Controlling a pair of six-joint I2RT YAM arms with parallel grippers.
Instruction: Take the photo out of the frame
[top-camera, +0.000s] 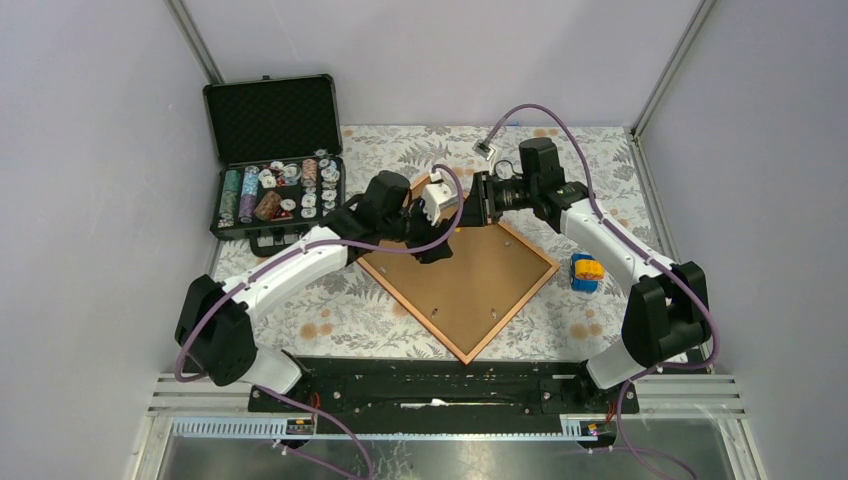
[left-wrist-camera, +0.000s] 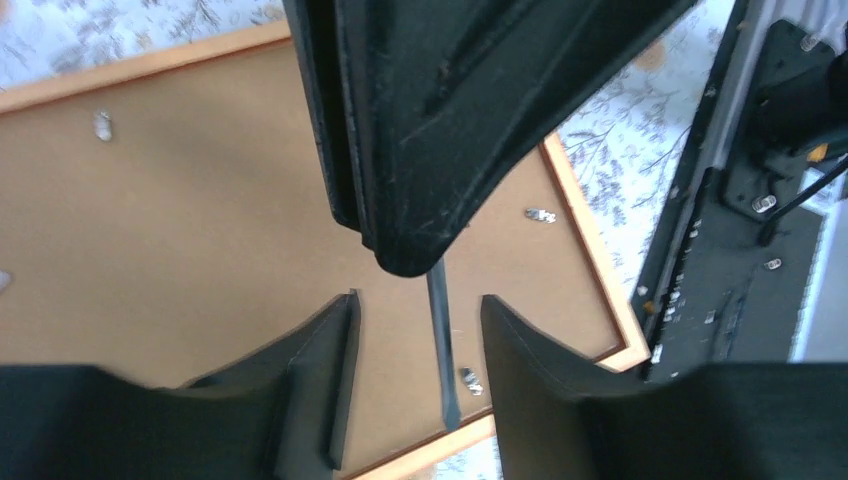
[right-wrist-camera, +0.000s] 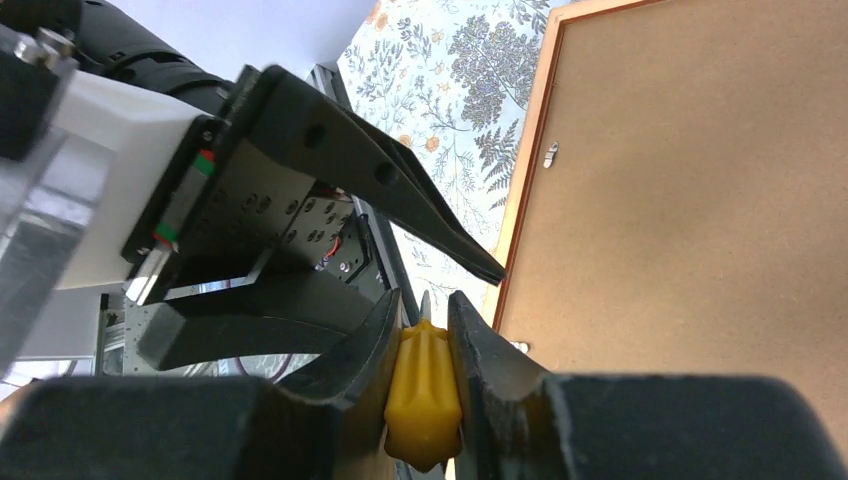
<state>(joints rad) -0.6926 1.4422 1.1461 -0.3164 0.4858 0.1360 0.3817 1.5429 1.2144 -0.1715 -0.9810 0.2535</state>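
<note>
The frame (top-camera: 470, 280) is lying back-up on the floral tabletop (top-camera: 340, 315), turned corner-on to the arms like a diamond. Its brown fibreboard back is facing up, with the orange-red border running round it. Small metal clips (left-wrist-camera: 540, 214) are sitting along the inner edges of the back. The photo is not showing: the board is covering the whole opening.

The right claw (right-wrist-camera: 425, 300) is pinching a yellow-handled screwdriver (right-wrist-camera: 425, 400) by its fluted handle, a finger pressing on each side. The dark shaft (left-wrist-camera: 442, 340) is pointing down over the back, its tip ending in the air between the left claw's fingers. The tip is not touching the board.

The left claw (left-wrist-camera: 420, 305) is hovering spread over the back. Its fingers are standing either side of the shaft with a gap on both sides, gripping nothing. The two claws are meeting nose to nose above the frame's far-left part.

A black foam-lined case (top-camera: 275, 160) is standing open at the back left, with poker chips (top-camera: 262, 192) sitting in rows in its lower half. A small blue and yellow object (top-camera: 586, 271) is sitting near the frame's right edge, apart from it.
</note>
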